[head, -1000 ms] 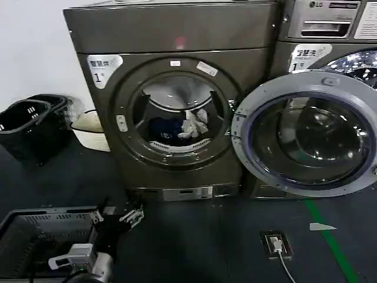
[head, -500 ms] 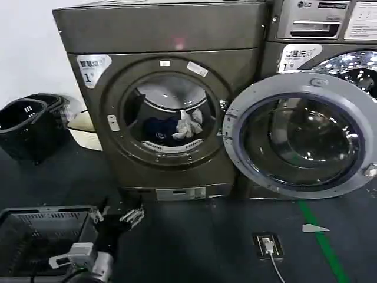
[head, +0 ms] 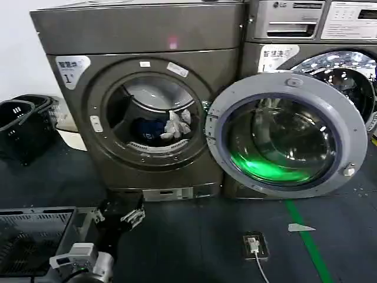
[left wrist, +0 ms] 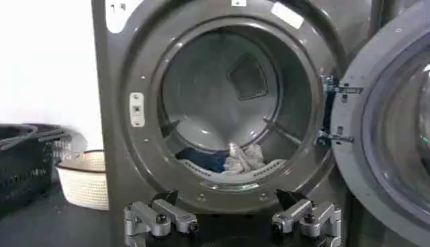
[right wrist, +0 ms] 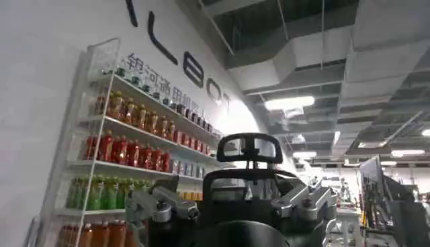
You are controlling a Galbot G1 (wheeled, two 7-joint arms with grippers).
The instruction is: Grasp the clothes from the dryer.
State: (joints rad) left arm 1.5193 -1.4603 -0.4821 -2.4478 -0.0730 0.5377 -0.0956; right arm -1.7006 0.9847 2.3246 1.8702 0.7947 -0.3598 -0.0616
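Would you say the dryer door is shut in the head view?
No, the dryer door hangs wide open to the right, with the clothes showing in the drum.

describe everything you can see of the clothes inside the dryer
The clothes are two small pieces low in the drum of the dryer, just behind the porthole's lower rim. A dark blue garment lies flat on the robot's left; a crumpled whitish-grey cloth bundle stands bunched against its right side, touching it. Both look like soft fabric and rest on the drum. The door is swung open, and neither hand touches them.
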